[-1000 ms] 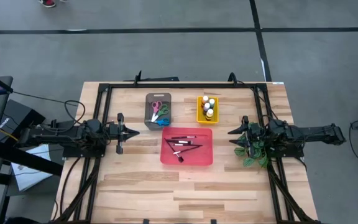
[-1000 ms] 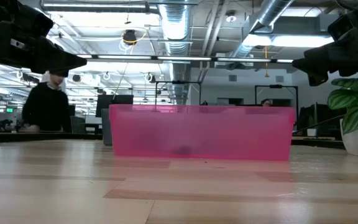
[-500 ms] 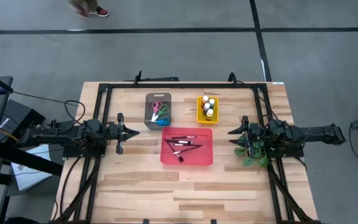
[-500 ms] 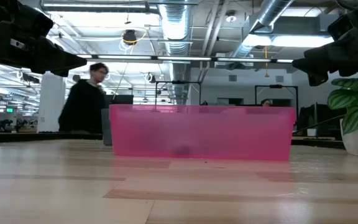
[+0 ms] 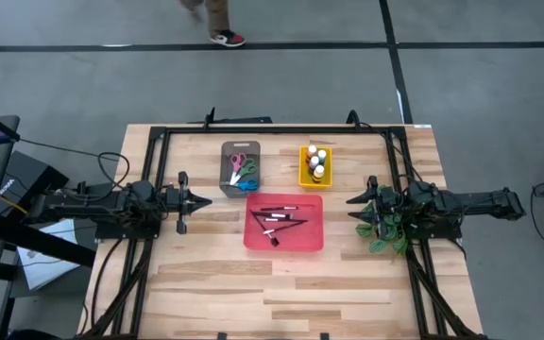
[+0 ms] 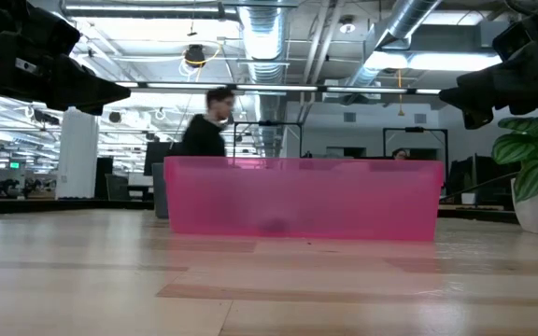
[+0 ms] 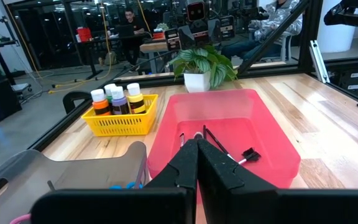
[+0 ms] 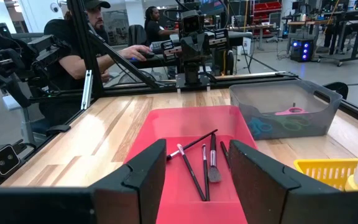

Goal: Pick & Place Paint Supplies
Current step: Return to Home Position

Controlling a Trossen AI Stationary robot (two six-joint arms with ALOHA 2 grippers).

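Fingers (image 7: 182,167) of the left gripper (image 7: 196,144) are pressing together, gripping nothing, by the left edge of the table (image 5: 348,283). The right gripper (image 8: 196,144), by the right edge, is holding its fingers partly open, also empty. Both arms are staying where they were a moment ago. Only a person (image 6: 208,117) beyond the far edge is walking farther right, now passing behind the red tray (image 5: 300,236). That tray is sitting at the table's middle, holding the dark-handled brushes (image 5: 277,219). Farther back, the grey tray (image 5: 225,179) is holding pink, green and blue scissors (image 5: 242,168). Just right of it, the yellow tray (image 5: 302,175) is holding the paint bottles (image 5: 318,162). A leafy plant (image 5: 385,229) is standing under the right arm, near the right edge.
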